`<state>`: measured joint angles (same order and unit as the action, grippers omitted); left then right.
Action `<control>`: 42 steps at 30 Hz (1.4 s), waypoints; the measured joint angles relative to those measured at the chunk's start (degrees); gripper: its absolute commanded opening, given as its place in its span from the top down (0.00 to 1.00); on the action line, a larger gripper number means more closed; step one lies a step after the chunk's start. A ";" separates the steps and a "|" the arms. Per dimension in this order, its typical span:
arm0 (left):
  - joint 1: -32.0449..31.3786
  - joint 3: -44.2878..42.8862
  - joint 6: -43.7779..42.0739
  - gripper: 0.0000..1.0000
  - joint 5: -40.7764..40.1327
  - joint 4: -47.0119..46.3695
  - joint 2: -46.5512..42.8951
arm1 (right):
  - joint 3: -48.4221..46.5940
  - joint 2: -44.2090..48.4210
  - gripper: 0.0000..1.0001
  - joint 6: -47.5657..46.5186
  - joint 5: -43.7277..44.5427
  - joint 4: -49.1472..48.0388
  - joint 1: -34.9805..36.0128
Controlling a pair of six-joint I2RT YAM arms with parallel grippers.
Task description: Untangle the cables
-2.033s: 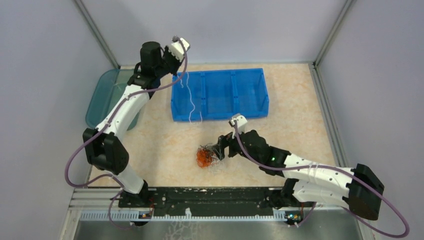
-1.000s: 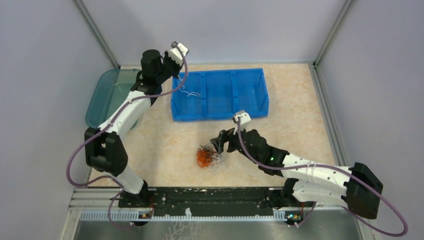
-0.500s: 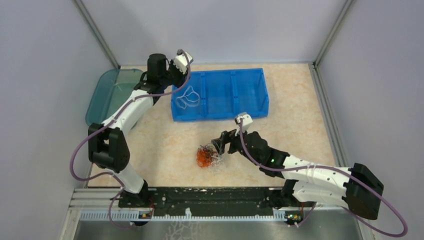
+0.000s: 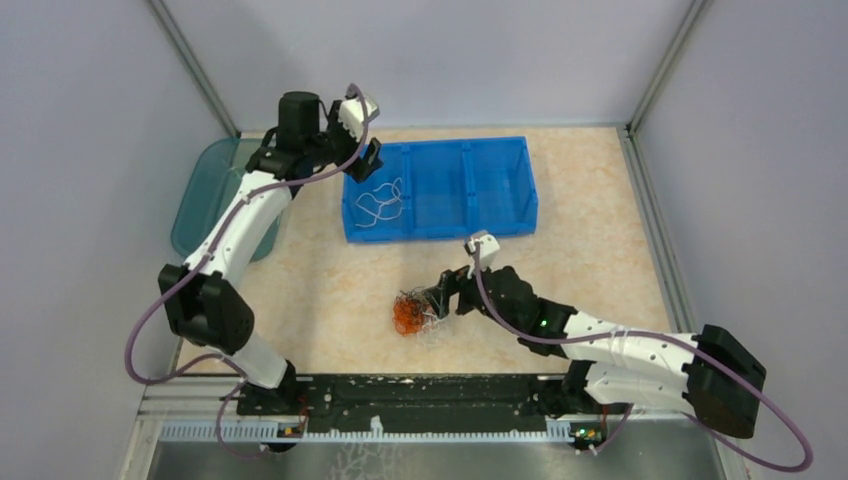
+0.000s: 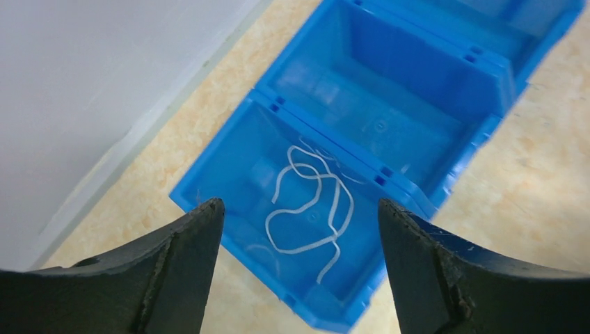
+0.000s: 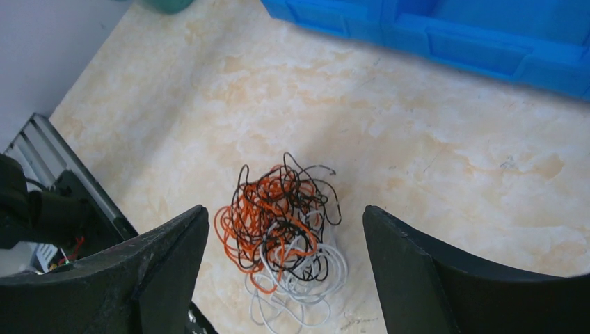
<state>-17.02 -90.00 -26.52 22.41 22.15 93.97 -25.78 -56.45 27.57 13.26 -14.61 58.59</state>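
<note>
A tangled clump of orange, black and white cables (image 4: 412,314) (image 6: 284,236) lies on the table in front of the arms. My right gripper (image 4: 438,297) (image 6: 285,212) hovers just above it, open, with nothing between the fingers. One loose white cable (image 4: 381,203) (image 5: 309,209) lies curled in the left compartment of the blue bin (image 4: 500,150) (image 5: 445,188). My left gripper (image 4: 362,158) (image 5: 300,203) hangs over that compartment, open and empty.
A teal container (image 4: 205,190) stands at the far left by the wall. The bin's middle and right compartments (image 4: 492,190) hold nothing. Walls enclose the table on three sides, and a black rail (image 4: 420,395) runs along the near edge.
My left gripper has opened and let go of the white cable, which now lies in the bin's left compartment. The left arm has lowered slightly. The right gripper has barely shifted above the clump.
</note>
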 measured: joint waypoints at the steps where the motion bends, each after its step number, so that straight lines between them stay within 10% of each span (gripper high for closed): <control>1: 0.20 0.04 -0.11 0.10 0.90 1.90 -1.29 | 0.42 -0.44 0.19 -0.02 -0.98 0.00 0.00; 11: 0.76 15.63 -2.82 0.12 10.95 13.51 -19.56 | 4.31 -7.48 0.25 0.59 -11.45 -0.26 0.00; 34: 0.72 20.06 -11.23 0.19 15.43 25.94 -26.05 | 12.39 -2.19 0.26 2.29 -14.71 -2.12 1.09; 42: 0.72 20.74 -11.43 0.16 15.61 27.52 -26.32 | 7.67 0.04 0.07 -2.82 -7.82 4.98 4.81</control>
<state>-16.29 -69.25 -37.95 38.02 49.67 67.66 -18.11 -56.40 24.75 5.43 -9.63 63.40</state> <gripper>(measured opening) 0.825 0.853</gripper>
